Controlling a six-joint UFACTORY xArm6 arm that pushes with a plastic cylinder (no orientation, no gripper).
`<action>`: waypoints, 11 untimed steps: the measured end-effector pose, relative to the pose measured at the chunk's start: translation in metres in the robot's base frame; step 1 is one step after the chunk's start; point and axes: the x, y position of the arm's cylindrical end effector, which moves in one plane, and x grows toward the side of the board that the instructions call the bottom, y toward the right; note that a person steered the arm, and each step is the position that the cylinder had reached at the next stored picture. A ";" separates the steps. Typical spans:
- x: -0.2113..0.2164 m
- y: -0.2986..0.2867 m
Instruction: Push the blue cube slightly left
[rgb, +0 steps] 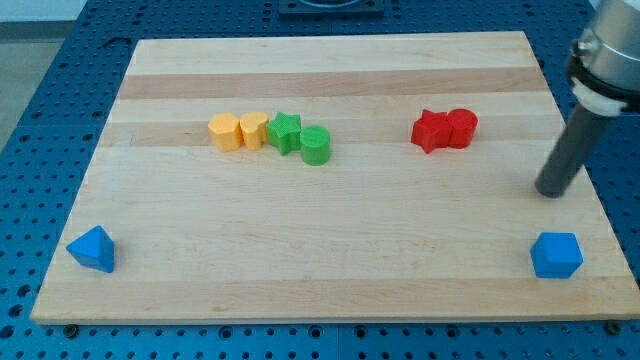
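Tabletop (330, 230): pale wooden board on a blue perforated base (40, 120).
Blue cube (556, 255): at the board's 4 o'clock corner.
My tip (549, 192): just at 12 o'clock of the blue cube, apart from it.
Fingers: the rod carries none.
Blue triangular block (92, 249): 8 o'clock corner.

My tip (549, 192) hovers, seemingly apart, just beyond the blue cube (556, 255)

Blue cube (556, 255); pale striped wooden board (330, 260).
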 end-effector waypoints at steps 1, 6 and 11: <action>0.033 0.001; 0.066 -0.022; 0.075 -0.038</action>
